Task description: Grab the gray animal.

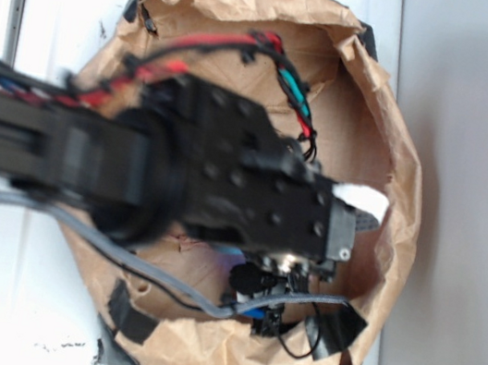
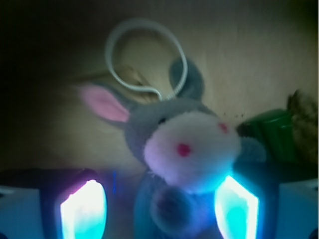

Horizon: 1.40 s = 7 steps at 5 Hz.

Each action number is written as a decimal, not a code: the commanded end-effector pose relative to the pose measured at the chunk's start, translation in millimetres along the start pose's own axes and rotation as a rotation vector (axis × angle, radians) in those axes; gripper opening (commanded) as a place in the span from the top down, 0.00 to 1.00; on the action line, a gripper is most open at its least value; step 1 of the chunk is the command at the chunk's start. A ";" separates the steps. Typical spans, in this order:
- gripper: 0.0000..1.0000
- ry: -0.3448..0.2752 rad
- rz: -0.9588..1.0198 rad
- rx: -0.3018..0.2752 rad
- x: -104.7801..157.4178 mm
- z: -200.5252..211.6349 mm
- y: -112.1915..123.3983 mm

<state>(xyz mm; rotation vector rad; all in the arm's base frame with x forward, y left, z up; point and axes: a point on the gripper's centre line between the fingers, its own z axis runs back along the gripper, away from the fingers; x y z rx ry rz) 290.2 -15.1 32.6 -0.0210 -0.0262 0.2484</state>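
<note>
While upright, gray animal (image 2: 182,149) sits between tool (image 2: 159,206) pads.

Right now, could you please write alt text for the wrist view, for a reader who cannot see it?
A small gray plush bunny with a white face and one pink inner ear sits between the two glowing fingers of the open claw. A thin white loop string lies above its head, and something green shows at the right.

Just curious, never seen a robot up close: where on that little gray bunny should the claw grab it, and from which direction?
Probably the gray bunny's soft body below the white face, straight down from above. In the wrist view the gripper's glowing fingers already flank it, one per side. The thin loop string looks too slippery.
</note>
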 end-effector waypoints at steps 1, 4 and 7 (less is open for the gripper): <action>1.00 -0.069 0.024 0.023 10.0 3.2 3.0; 1.00 -0.135 0.061 -0.226 4.2 103.2 24.0; 1.00 -0.190 0.043 -0.066 -26.7 154.3 41.6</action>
